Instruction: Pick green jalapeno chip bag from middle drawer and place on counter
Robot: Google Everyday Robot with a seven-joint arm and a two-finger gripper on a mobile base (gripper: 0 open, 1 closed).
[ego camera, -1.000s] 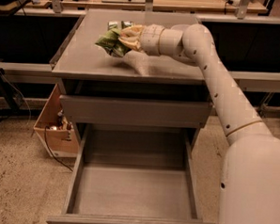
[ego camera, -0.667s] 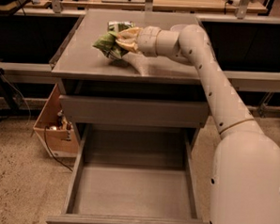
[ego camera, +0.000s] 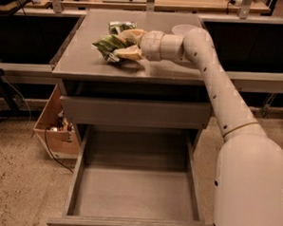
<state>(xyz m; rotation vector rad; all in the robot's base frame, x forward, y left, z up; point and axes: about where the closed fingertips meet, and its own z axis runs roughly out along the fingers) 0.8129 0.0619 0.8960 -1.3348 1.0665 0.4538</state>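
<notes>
- Progress: the fetching part looks done. The green jalapeno chip bag is out of the middle drawer, which stands pulled open with a bare grey floor and nothing in it.
- Bag position: it is over the front left part of the table, the grey cabinet top above the drawers. Its lower edge is at the surface or just above it; I cannot tell whether it is touching.
- Gripper: it is on the table's left half, pointing left, with its two pale fingers above and below the crumpled foil, letting go of the bag's right end.
- What is left, in my judgement: only the rest of the release, then lifting the gripper clear so that the bag lies on the table by itself. The drawer is open, but the task does not ask for it to be closed.
- Arm: it rises from the robot's body at the lower right, slants up and to the left along the cabinet's right side, bends at an elbow above the table's right rear, then runs almost level to the wrist.
- Other item: a smaller green-and-white package lies just behind the gripper on the table, apart from the chip bag.
- Upper drawer: it is closed, between the table and the open drawer.
</notes>
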